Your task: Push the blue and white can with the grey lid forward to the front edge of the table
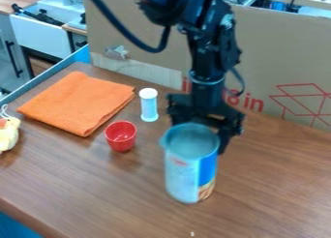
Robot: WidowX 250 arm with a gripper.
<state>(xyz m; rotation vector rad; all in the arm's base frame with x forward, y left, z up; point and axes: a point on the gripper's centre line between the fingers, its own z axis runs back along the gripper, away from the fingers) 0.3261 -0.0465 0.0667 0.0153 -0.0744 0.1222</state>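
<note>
One black gripper (207, 117) hangs right behind one lidded cylindrical can (188, 169), overlapping its rim in view; whether it is open or closed on the can, I cannot tell. The can is upright, near the table's (278, 193) middle. Leftward are one red cup (121, 137), one white-capped tube (148, 106), one folded orange cloth (77, 102) and, at the edge, one pale yellow object (7, 134).

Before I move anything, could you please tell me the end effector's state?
End effector: at the far side of the blue and white canister; whether it is open, closed or gripping the canister cannot be told.
</note>
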